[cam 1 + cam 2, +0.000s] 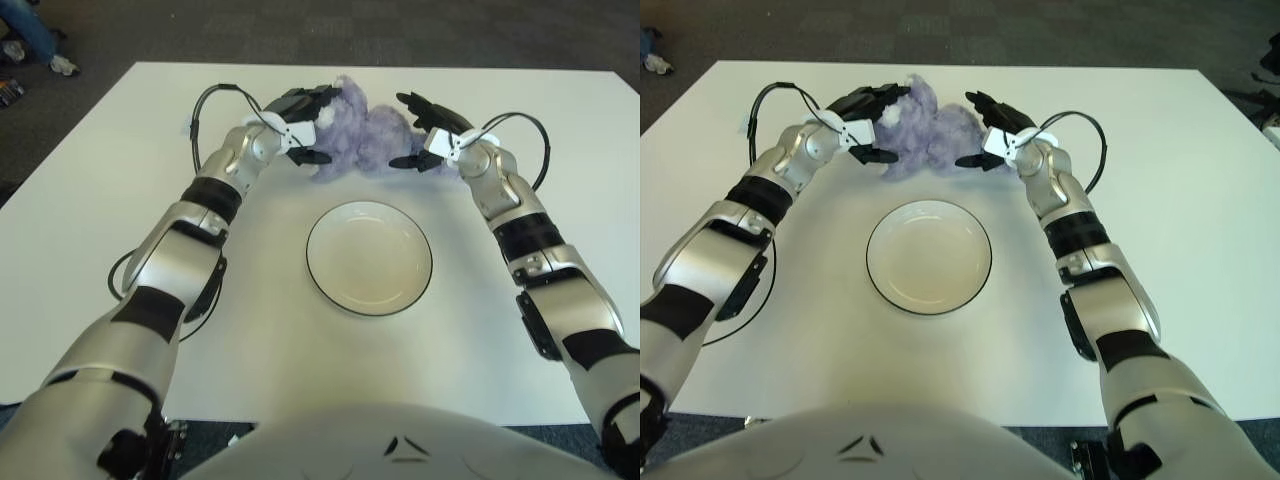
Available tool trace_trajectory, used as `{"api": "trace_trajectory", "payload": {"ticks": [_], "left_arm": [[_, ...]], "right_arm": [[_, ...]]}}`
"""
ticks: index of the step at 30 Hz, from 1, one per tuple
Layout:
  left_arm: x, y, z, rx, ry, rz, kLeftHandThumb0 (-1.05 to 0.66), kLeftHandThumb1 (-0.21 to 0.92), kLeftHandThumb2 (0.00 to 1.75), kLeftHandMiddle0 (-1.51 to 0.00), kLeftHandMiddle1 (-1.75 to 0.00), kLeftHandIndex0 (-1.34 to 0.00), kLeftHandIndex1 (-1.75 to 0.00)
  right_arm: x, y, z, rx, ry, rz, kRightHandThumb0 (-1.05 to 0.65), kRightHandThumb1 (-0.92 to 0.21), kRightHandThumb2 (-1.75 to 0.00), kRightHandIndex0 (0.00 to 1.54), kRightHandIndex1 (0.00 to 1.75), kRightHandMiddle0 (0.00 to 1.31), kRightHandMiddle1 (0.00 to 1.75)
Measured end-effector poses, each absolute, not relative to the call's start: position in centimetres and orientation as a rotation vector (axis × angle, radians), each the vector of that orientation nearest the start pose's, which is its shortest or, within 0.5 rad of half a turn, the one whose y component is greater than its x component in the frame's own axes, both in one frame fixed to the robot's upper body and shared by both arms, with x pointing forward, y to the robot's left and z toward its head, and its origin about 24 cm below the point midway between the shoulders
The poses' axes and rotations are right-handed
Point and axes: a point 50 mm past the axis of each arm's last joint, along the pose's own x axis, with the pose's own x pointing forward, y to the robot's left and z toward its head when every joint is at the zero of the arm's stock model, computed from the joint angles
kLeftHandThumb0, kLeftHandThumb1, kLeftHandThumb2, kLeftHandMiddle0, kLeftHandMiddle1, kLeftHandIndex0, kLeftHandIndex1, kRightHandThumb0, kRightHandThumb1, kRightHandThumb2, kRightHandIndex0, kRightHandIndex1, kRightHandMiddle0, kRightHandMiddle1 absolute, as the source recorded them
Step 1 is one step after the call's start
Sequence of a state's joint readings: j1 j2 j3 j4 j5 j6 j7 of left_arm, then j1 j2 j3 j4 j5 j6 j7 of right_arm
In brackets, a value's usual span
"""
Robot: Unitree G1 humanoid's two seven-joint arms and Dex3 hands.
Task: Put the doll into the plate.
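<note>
While both hands close in from either side, the doll (pixel 355 140) lies in the upper centre of the left eye view, a soft lavender plush with a fluffy, matted pile, sprawled on the white table (pixel 90 230) just above the plate (pixel 369 257) and apart from it. The left hand (pixel 303 125) shows at the doll's left edge, its dark fingers spread over the plush and a thumb pointing in low; the right hand (pixel 425 130) shows at the doll's right edge, fingers likewise spread with the thumb reaching toward the fur. Both are unclenched, grasping nothing that can be seen; whether fingertips already touch the pile cannot be told. In the right eye view the same layout sits in the upper centre-left: doll (pixel 930 128) bracketed by left hand (pixel 872 115) and right hand (pixel 992 130), plate (pixel 929 257) below at frame centre, white with a dark rim and nothing on it. Judgement: the step in hand is the two-sided approach before the grasp. The next move calls for both hands to press inward and squeeze the plush together, lift it clear of the table, then bring it down the frame over the plate. The soft body will likely compress and sag, so a firm, even squeeze seems needed.
</note>
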State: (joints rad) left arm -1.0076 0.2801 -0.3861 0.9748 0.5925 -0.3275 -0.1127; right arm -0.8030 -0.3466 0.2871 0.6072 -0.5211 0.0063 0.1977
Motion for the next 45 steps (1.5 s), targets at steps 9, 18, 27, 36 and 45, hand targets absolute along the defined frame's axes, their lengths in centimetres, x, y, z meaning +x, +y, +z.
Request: {"api": "trace_trajectory", "payload": {"ticks": [9, 18, 27, 36, 45], "left_arm": [[39.9, 9.2, 13.8, 1.21, -0.286, -0.492, -0.67, 0.4, 0.81, -0.04, -0.23, 0.0, -0.35], [40.2, 8.9, 13.7, 1.259, -0.304, -0.456, -0.7, 0.4, 0.8, -0.02, -0.21, 0.0, -0.49], [40.4, 8.3, 13.2, 1.276, -0.292, -0.402, -0.48, 0.22, 1.01, -0.01, -0.45, 0.0, -0.74], [40.4, 8.1, 12.7, 1.3, -0.288, -0.353, -0.24, 0.13, 1.17, 0.0, -0.69, 0.0, -0.8], [40.5, 7.8, 12.5, 1.36, -0.295, -0.309, -0.06, 0.09, 1.3, 0.0, -1.37, 0.0, -1.28]], "right_arm": [[38.9, -13.2, 13.0, -1.062, -0.093, 0.35, -0.84, -0.53, -0.58, 0.0, 1.28, 0.0, 0.1], [39.3, -13.1, 13.0, -1.075, -0.097, 0.332, -0.96, -0.59, -0.53, 0.0, 1.47, 0.0, 0.14], [39.7, -13.2, 12.7, -1.14, -0.084, 0.301, -1.05, -0.68, -0.42, 0.0, 1.71, 0.0, 0.27], [40.0, -13.5, 12.3, -1.162, -0.053, 0.267, -1.05, -0.69, -0.38, 0.0, 1.72, 0.0, 0.32], [40.1, -13.2, 11.5, -1.186, 0.014, 0.265, -0.99, -0.64, -0.39, 0.05, 1.74, 0.0, 0.43]]}}
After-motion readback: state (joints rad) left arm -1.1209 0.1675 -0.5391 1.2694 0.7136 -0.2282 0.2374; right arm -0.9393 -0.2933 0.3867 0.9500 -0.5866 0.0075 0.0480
